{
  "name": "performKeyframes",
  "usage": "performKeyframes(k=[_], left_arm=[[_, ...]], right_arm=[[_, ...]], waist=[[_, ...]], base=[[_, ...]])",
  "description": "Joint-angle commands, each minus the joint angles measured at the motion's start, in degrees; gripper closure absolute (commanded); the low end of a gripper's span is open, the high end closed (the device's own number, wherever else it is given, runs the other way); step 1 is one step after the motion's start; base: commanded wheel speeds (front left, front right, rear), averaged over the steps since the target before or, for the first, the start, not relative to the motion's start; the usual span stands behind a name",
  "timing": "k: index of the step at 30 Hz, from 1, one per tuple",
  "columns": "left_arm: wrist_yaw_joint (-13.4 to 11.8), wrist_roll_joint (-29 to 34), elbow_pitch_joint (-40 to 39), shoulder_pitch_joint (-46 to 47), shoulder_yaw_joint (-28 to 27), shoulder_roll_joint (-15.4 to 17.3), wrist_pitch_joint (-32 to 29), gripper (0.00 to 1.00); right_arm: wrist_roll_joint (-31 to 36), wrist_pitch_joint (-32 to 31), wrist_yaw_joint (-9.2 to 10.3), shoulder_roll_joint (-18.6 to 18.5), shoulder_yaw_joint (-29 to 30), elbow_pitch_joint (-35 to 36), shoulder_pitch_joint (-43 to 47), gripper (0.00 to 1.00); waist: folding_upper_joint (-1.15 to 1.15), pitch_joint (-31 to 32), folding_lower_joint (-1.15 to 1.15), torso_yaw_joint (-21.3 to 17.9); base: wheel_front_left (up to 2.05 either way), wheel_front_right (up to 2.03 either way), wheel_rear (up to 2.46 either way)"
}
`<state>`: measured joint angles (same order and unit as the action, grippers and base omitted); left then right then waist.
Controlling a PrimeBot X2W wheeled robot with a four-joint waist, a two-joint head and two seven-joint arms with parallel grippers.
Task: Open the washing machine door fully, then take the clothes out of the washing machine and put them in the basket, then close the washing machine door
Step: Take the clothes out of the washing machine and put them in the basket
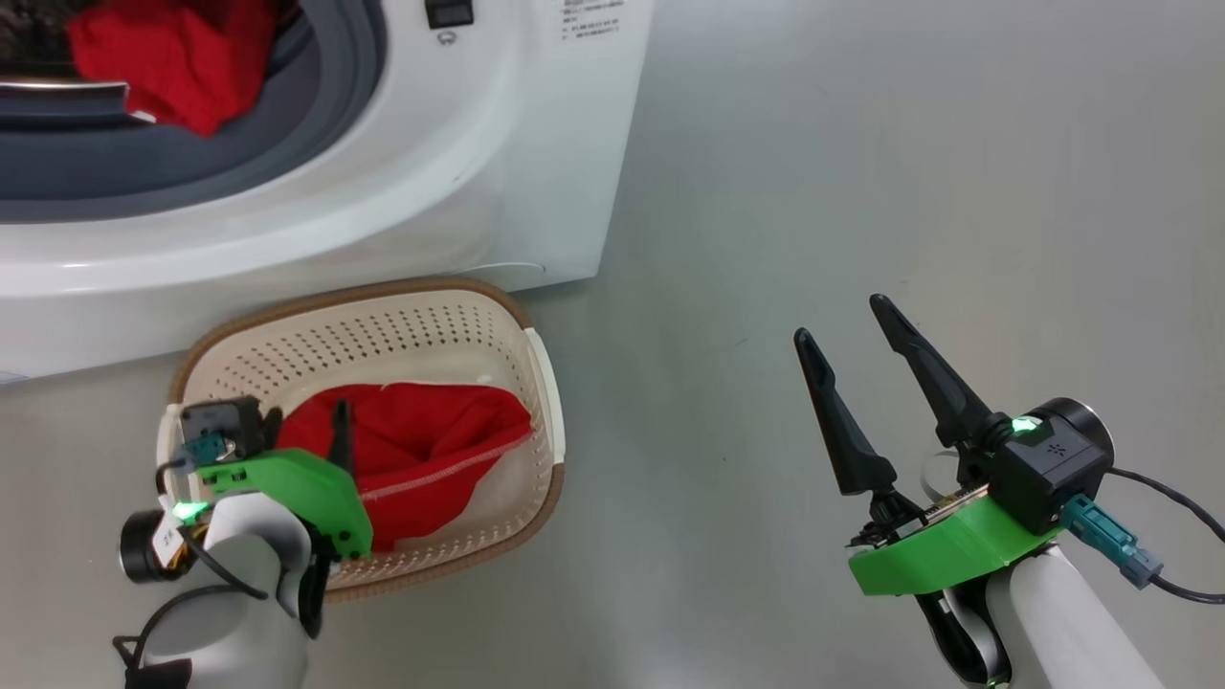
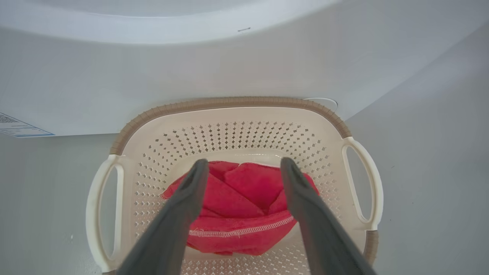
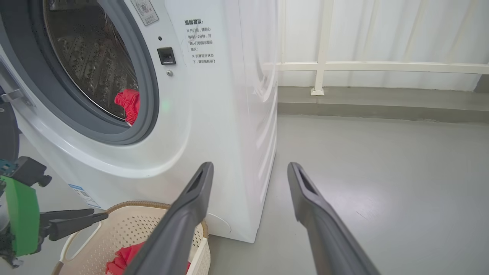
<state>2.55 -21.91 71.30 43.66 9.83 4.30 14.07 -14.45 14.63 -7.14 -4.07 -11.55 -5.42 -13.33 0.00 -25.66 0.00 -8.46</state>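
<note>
The washing machine (image 1: 498, 144) stands with its round opening uncovered. Red clothes (image 1: 163, 57) lie at the drum's mouth, also seen in the right wrist view as a red garment (image 3: 129, 105). A black sliver of the washing machine door (image 3: 7, 131) shows at the left edge. The basket (image 1: 541, 383) sits on the floor in front of the machine with one red garment (image 1: 431, 450) inside. My left gripper (image 2: 244, 168) hangs open just above that garment (image 2: 244, 214), holding nothing. My right gripper (image 1: 839, 319) stands open and empty over bare floor to the right.
Grey floor (image 1: 861, 144) stretches to the right of the machine. A white railing and curtain (image 3: 363, 67) close off the far side. The basket's brown rim (image 2: 229, 102) sits close against the machine's front panel.
</note>
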Motion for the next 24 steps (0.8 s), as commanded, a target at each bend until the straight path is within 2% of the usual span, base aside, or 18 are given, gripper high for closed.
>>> performKeyframes(k=[1,16,24], left_arm=[[-0.18,0.23,-1.44,0.01,-0.89,1.24,0.81,0.00],[-1.67,4.35,-25.52,-12.37,-4.77,0.89,0.92,0.00],[-1.26,6.97,-35.50,-20.51,-6.40,0.10,0.92,0.00]], right_arm=[[0.22,0.37,-0.35,0.08,-0.71,1.20,-0.34,0.00],[1.22,0.37,-0.35,-0.15,1.29,-0.12,1.82,0.00],[3.57,0.37,-0.35,-0.19,4.32,-1.27,4.56,0.00]], waist=[[0.00,0.82,0.00,0.66],[0.00,9.87,0.00,4.21],[0.00,16.66,0.00,5.30]], base=[[0.00,0.00,0.00],[0.00,0.00,0.00],[0.00,0.00,0.00]])
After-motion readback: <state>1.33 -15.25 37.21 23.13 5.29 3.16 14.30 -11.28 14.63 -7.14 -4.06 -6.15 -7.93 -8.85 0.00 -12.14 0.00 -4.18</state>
